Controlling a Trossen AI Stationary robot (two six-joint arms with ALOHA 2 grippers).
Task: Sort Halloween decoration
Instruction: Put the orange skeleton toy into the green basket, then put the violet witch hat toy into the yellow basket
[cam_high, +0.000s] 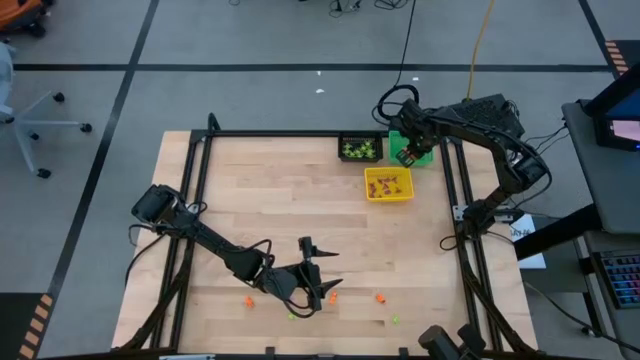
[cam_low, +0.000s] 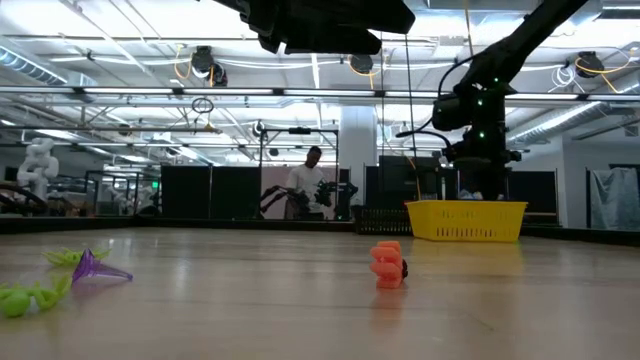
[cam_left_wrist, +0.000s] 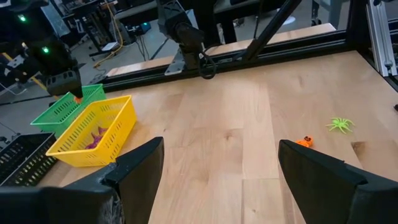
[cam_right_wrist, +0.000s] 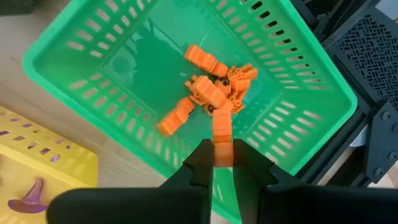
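A: Biggest first?
B: Pale wooden tabletop (cam_high: 300, 215) inside a black metal frame (cam_high: 275, 134), both dark arms reaching over it.

A: Then the bins?
B: Three square plastic mesh bins clustered at the far right corner. Black bin (cam_high: 360, 148) loaded with light-green trinkets. Green bin (cam_right_wrist: 155, 56) just beside it, holding a heap of small orange trinkets (cam_right_wrist: 211, 87). Yellow bin (cam_high: 388, 184) nearer the table's middle, touching or nearly touching the other two, with purple pieces inside, including a purple witch-hat trinket (cam_right_wrist: 28, 200).

A: Right gripper?
B: Right gripper (cam_right_wrist: 222, 163) hanging directly above the green bin. Fingers pinched on a small orange block-shaped trinket (cam_right_wrist: 222, 140), dangling over the orange heap.

A: Left gripper?
B: Left gripper (cam_high: 312, 272) well above the near part of the table, well apart from the bins. Fingers (cam_left_wrist: 140, 165) spread wide, nothing between them.

A: Loose pieces on the wood?
B: Scattered along the near edge around the left gripper: an orange piece (cam_high: 249, 300), another orange one (cam_high: 380, 297), a light-green one (cam_high: 395, 320). From table height: an orange figure (cam_low: 387, 266) standing upright, a purple hat-shaped trinket (cam_low: 95, 268) lying on its side, light-green spider-like trinkets (cam_low: 30, 297) just beside it.

A: Beyond the table?
B: A person (cam_low: 305, 185) standing far back in the room.
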